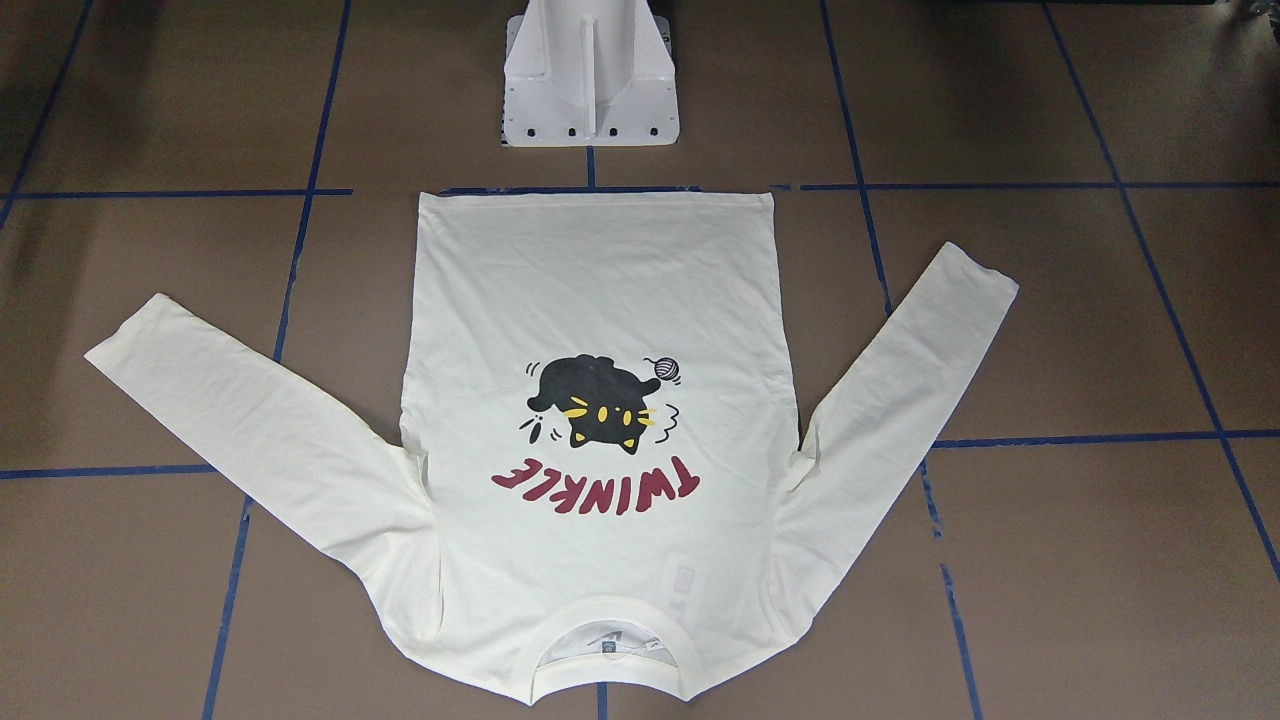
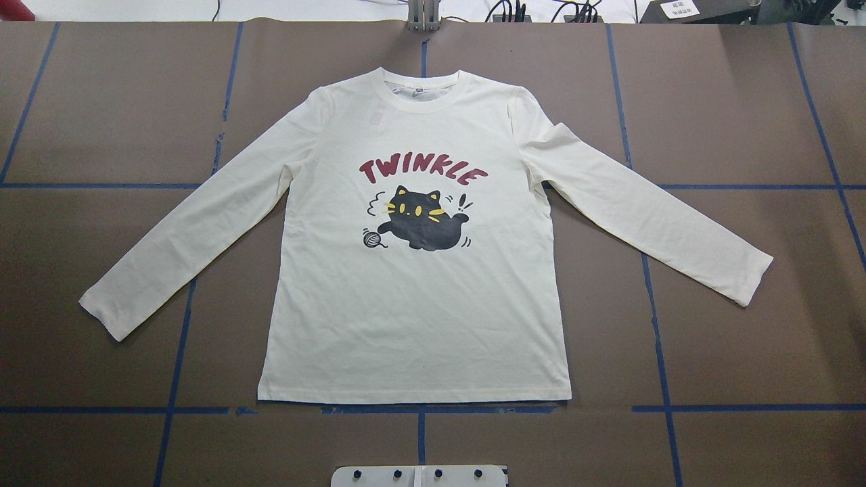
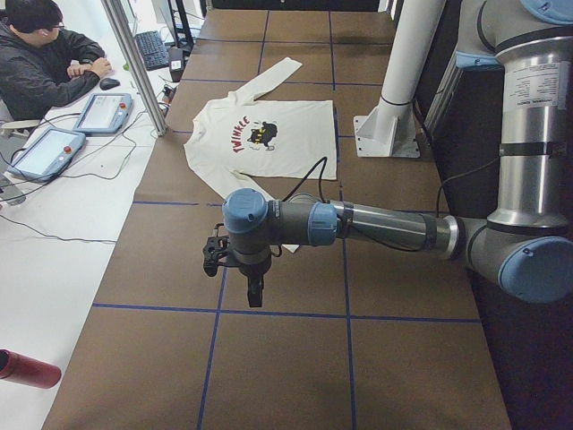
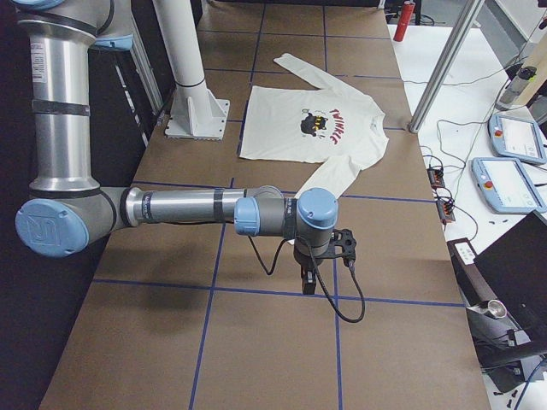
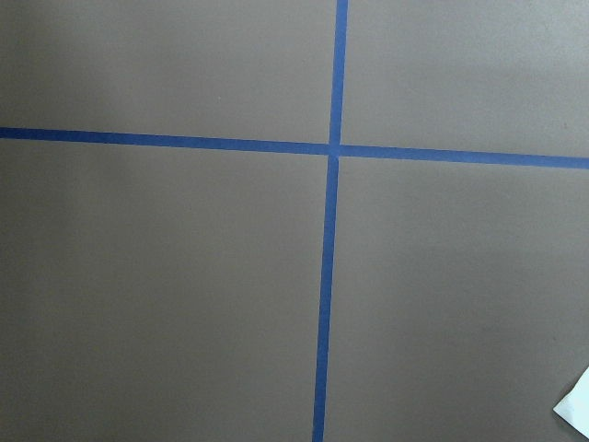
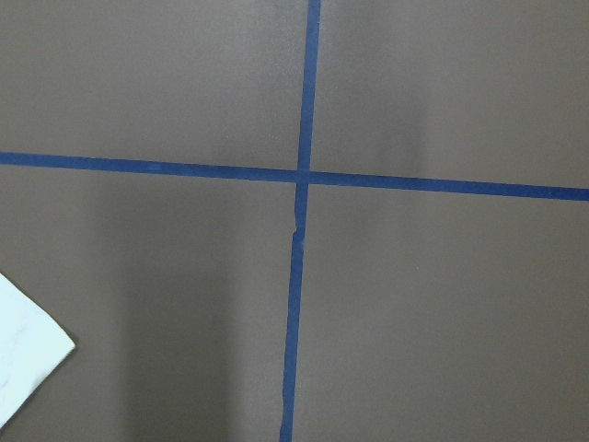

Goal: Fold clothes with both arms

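Hovering: left pincer and right pincer above bare bench, each just outside a cuff; cannot tell whether released or clenched | shirt flat, print up, between the pincers | risk: a one-layer pinch or uneven lifts would likely drag and skew the fold

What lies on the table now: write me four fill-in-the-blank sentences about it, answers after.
The T-shirt lies flat with its front facing ____.
Its red lettering reads ____.
Its black print shows a ____ beside a ball of yarn.
The tape lines on the table are ____.
Missing words: up, TWINKLE, cat, blue.
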Controlling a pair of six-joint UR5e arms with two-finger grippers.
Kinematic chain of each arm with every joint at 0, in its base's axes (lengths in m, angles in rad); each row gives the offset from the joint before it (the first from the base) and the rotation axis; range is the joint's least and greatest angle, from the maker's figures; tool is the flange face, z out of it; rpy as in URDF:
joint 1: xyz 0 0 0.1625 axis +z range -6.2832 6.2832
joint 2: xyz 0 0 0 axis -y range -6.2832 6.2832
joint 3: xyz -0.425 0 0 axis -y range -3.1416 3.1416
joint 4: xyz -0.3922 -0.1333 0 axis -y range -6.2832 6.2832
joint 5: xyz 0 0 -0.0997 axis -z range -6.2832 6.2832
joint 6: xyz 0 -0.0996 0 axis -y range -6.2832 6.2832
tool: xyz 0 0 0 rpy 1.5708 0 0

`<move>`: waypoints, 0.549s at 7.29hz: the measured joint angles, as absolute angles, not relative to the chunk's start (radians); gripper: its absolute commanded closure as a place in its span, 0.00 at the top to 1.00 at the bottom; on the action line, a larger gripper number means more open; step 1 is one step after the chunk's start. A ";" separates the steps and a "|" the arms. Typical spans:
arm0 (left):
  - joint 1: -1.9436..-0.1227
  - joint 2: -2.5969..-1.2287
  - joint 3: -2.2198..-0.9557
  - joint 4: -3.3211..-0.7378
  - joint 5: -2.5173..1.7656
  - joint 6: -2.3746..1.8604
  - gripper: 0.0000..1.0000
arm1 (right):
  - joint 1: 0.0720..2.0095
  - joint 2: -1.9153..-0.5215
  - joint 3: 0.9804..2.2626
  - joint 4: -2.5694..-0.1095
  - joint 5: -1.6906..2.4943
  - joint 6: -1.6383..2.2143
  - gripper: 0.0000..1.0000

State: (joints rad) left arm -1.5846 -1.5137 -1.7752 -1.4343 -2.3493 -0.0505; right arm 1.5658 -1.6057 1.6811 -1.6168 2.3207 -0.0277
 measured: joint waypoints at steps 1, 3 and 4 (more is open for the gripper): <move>-1.585 -1.516 -1.775 -1.434 -2.349 -0.050 1.00 | 1.566 -1.605 1.683 -1.617 2.330 -0.027 1.00; -1.585 -1.522 -1.775 -1.437 -2.349 -0.044 1.00 | 1.566 -1.602 1.685 -1.617 2.362 -0.022 1.00; -1.585 -1.524 -1.779 -1.449 -2.347 -0.042 1.00 | 1.565 -1.597 1.689 -1.616 2.366 -0.020 1.00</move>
